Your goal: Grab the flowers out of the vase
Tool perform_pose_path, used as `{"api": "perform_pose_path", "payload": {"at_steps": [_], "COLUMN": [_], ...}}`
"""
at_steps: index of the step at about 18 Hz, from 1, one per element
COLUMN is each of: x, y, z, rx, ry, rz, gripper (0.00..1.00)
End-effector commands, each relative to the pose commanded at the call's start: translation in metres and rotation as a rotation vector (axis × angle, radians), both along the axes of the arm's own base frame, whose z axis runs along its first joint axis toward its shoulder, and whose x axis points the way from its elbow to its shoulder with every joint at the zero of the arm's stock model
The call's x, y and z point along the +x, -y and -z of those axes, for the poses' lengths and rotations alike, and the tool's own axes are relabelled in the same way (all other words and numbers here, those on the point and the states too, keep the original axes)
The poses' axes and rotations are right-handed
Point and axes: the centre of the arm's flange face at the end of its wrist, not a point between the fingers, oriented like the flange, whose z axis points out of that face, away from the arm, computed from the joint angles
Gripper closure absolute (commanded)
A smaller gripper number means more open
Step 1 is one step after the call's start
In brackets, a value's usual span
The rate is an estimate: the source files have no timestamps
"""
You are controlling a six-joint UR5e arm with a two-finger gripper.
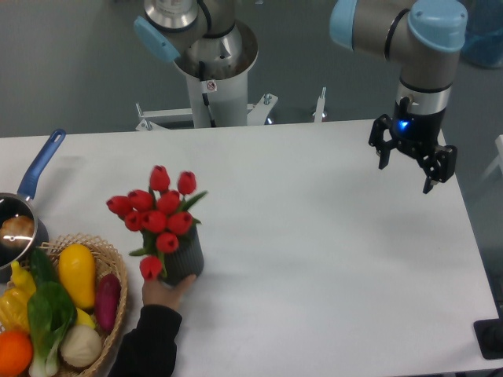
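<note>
My end effector (408,166) hangs above the far right part of the counter (330,259), its two fingers spread apart and gripping nothing. The fingertips point down at bare white surface, clear of it as far as I can tell.

Well away to the left of my end effector in the picture and nearer the camera stand the flowers (157,210), red tulip buds in the vase (184,258). The stems are mostly hidden by the buds and the vase mouth. A person's hand (165,292) touches the vase's base from the near side; its dark sleeve is cut off by the bottom edge.

Further left, a wicker basket (110,259) of vegetables and a blue-handled saucepan (23,212) are both cropped by the frame's edge.

Behind the counter, my arm's white pedestal (212,86) stands against a grey floor, its upper joints cut off at the top.
</note>
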Motion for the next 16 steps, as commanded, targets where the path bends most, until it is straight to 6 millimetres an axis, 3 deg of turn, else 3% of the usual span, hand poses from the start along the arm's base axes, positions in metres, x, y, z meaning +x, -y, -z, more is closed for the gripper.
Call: {"api": "perform_pose_path", "payload": {"at_steps": [7,10,12,16], "x": [0.002,0.009,0.021,0.047], "y": [0.003,0.008,0.015,0.019], "z": [0.007,0.025,0.044,0.048], "rx": [-0.006,-0.019,-0.018,-0.022], "ry": [0.013,0.043,0.081,0.106], "rz": [-0.005,-0.011,-0.018,-0.022], "gripper": [0.00,0.00,0.00,0.00]}}
